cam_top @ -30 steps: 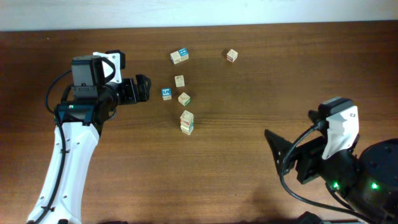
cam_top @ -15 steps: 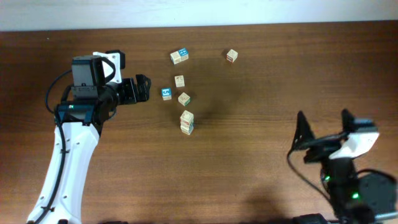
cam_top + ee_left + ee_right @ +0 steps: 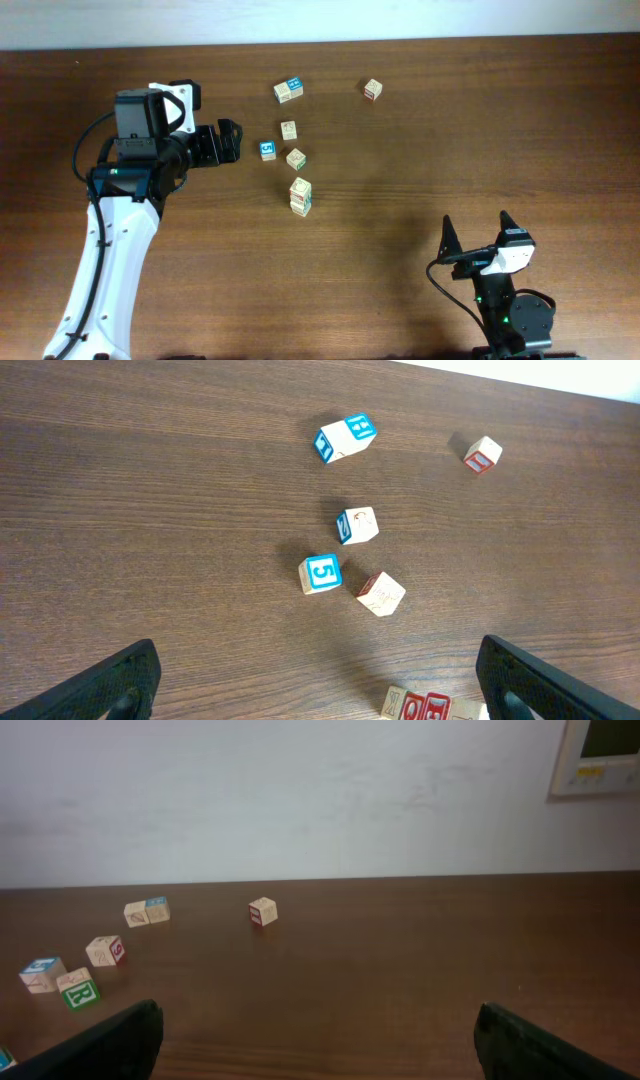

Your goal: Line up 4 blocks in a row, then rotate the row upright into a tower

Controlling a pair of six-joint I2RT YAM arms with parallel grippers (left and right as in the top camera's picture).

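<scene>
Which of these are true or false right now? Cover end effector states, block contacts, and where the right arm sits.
1. The left end effector and the right end effector are both open and hold nothing. True.
2. The blue 5 block touches the lone red-faced block. False: they lie well apart, and the red-faced one sits alone off to the right.
3. The right end effector hangs over the blue 5 block. False: it is away at the near right, far from every block.
4. The pair of red-lettered blocks sit touching each other. True.
</scene>
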